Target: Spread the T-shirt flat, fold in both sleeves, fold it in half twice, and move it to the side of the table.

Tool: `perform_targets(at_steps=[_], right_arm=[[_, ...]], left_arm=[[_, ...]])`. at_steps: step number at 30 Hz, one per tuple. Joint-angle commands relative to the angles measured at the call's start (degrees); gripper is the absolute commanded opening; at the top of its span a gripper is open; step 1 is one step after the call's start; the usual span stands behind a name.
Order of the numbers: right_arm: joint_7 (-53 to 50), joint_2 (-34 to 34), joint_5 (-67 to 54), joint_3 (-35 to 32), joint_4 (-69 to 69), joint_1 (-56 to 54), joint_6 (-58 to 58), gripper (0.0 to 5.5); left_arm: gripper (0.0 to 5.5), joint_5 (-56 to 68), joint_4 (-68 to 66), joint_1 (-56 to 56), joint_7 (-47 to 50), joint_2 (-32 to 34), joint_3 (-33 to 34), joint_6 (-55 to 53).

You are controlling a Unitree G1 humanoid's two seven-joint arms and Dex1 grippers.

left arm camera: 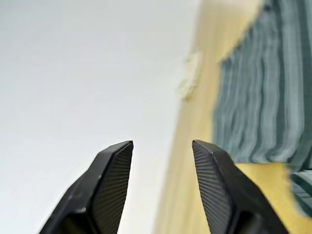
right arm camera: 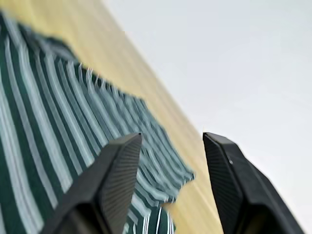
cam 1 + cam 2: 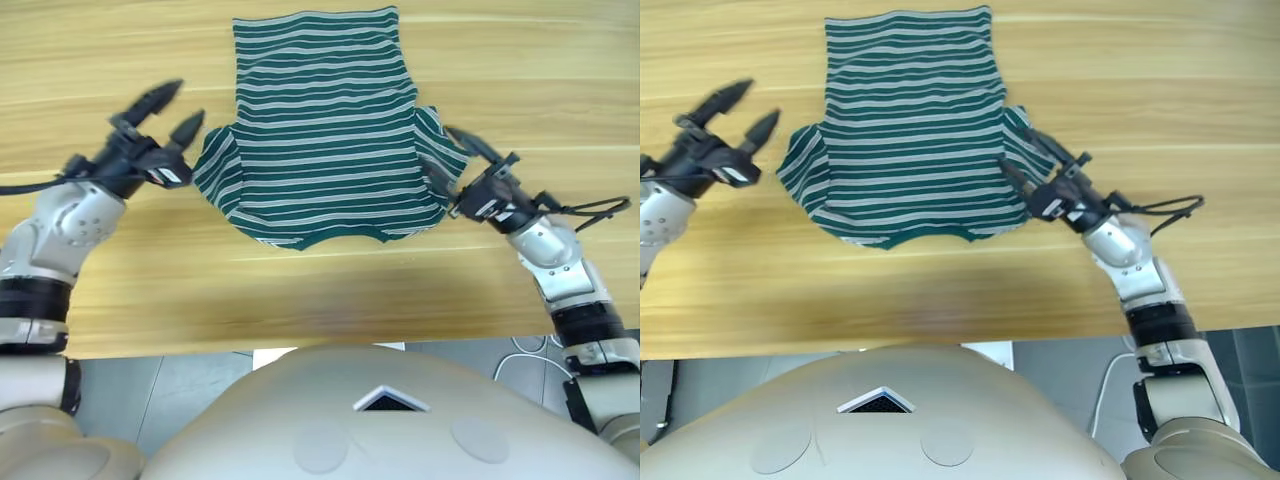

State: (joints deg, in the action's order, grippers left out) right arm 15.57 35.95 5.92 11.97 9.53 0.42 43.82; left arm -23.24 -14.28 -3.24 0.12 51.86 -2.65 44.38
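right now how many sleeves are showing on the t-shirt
2. The left sleeve lies spread out beside the left hand, apart from it; the right sleeve lies at the open right hand. Neither is folded in yet.

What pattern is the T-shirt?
T-shirt: dark green with thin light stripes; clearest in left eye view.

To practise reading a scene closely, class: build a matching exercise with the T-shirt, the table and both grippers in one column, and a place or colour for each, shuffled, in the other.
Column one:
1. T-shirt
2. table
3. left gripper
4. right gripper

Column two:
a. open, at the T-shirt's right side
b. light wood
c. dark green with pale stripes
d. open, over bare wood, apart from the T-shirt

Pairs: 1-c, 2-b, 3-d, 4-a.
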Motion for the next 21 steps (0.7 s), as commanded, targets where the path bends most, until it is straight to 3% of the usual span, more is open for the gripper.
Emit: perform_targets(at_steps=[1,5,10,21], right_arm=[[-1.6,-5.6,15.5,5.6,2.2,-5.0,-5.1,2.30],[-4.8,-16.4,32.2,17.0,7.7,-12.2,-9.8,2.30],[-8.0,-29.6,36.2,23.0,7.8,-17.3,-14.1,2.30],[-11.8,-34.9,39.4,28.2,16.8,-20.6,-17.6,2.30]], left_arm=[[2.23,-1.1,1.4,2.7,0.3,-1.9,2.5,-3.9],[2.23,-1.2,-2.3,-0.4,3.9,-6.9,4.2,-10.3],[2.23,0.6,-11.2,-6.5,9.8,-12.7,6.8,-14.5],[2.23,1.0,-23.2,-13.0,12.8,-16.3,5.3,-11.8]])
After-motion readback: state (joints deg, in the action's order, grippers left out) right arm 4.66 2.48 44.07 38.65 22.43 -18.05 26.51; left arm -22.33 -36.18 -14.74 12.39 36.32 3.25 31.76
